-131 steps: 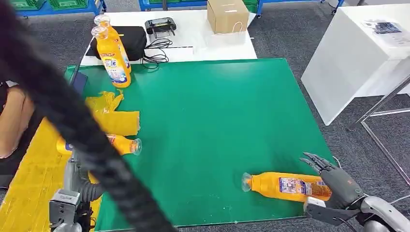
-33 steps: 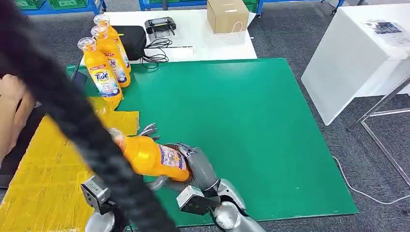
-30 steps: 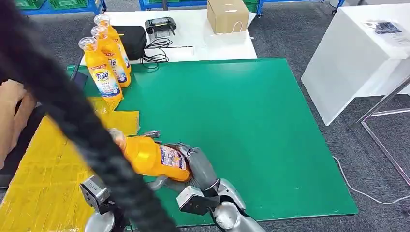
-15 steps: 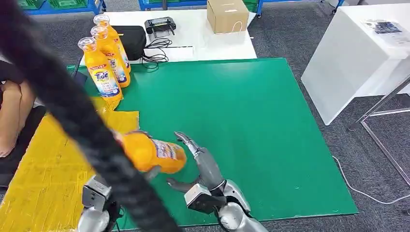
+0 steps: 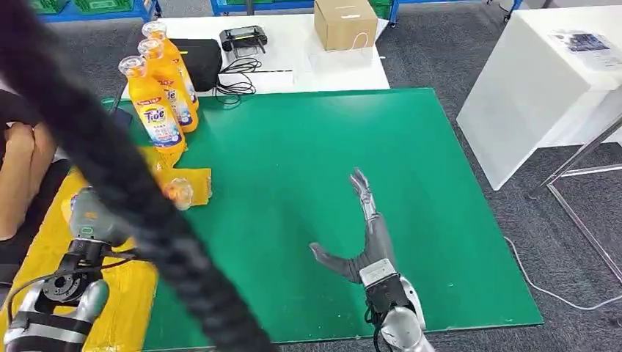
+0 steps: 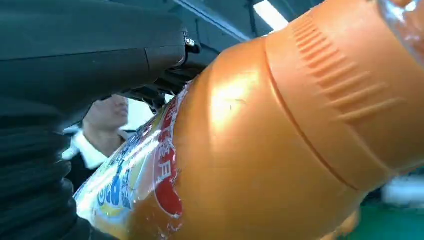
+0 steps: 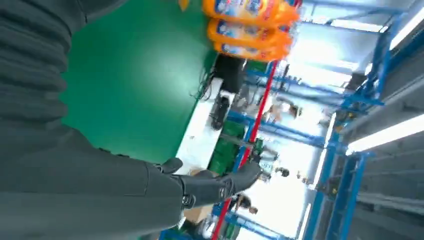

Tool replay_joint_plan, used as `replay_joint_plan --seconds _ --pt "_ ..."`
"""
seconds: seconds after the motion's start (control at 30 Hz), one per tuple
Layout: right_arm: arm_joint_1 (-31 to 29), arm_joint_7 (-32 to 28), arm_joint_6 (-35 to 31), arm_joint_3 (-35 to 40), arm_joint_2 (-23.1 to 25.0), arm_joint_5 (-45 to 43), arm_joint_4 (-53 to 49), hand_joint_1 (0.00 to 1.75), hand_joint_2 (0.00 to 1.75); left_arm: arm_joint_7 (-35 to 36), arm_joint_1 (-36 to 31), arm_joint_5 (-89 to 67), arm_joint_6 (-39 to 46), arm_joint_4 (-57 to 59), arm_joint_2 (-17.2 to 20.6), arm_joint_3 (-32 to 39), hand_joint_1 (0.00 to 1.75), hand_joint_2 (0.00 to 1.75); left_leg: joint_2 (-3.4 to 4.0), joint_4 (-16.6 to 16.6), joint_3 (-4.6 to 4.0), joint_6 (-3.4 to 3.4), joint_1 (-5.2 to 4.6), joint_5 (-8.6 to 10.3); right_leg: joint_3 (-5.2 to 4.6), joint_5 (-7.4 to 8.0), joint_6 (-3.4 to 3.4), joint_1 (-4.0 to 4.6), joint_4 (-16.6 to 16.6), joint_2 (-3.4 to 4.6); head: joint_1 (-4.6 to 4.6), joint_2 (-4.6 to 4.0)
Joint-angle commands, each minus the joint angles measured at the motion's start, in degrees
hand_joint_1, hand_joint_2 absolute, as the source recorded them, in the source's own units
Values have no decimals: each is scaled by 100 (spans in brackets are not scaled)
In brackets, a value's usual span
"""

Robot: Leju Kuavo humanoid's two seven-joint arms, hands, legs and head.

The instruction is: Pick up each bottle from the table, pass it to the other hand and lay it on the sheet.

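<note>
Right robot hand (image 5: 367,242) spread above green mat (image 5: 308,183); grey carpet (image 5: 469,66) around.

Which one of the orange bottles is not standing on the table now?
The orange plastic bottle held in the left robot hand over the yellow sheet. The other three orange bottles stand upright in a row at the green mat's far corner.
</note>
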Motion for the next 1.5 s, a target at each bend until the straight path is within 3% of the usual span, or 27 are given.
replay_joint_plan --seconds 0.03,0.2,0.4,0.6,0.63,0.67,1.1,1.5 --pt "-217 -19 30 -121 -13 -56 -192 0 175 112 -913 -306 130 2328 201 -599 175 175 5 -1 11 -1 2 -5 14 -3 -3 4 -4 0 0 0" --pt "-215 -19 12 -93 -33 -60 -175 0 175 187 -997 -507 -112 2460 206 -782 175 175 2 2 11 -2 4 -8 15 -6 -4 5 -3 -7 0 0" --pt "-510 17 118 157 -114 -140 102 0 175 217 -1522 -436 304 4521 -609 -971 175 175 -6 -6 15 0 -3 -1 17 -3 -1 -2 -7 -12 0 0" --pt "-446 -34 41 103 -233 -94 57 0 175 202 -1343 70 879 4974 -832 -548 175 175 0 -9 28 2 -6 -6 35 -5 0 -4 -11 -5 0 0" --pt "-422 -33 20 58 -234 -94 69 0 175 240 -1301 103 989 4964 -839 -486 157 175 1 -10 38 1 0 -10 49 -6 -2 2 -18 -5 0 0" --pt "-411 -27 10 44 -234 -96 88 0 175 275 -1261 80 1131 4915 -828 -475 0 175 -6 -9 31 1 -4 -6 42 -4 0 -3 -13 -8 -2 0" --pt "-392 -19 -44 153 -263 120 174 0 175 -103 -951 512 1594 4450 -826 66 0 175 -23 -10 38 -8 -1 6 52 -2 -2 -1 -11 -10 0 0" --pt "-392 -19 -44 153 -263 120 174 0 175 -103 -951 512 1594 4450 -826 66 0 175 -26 -7 33 -10 -1 5 48 -3 -1 -2 -9 -13 0 0"
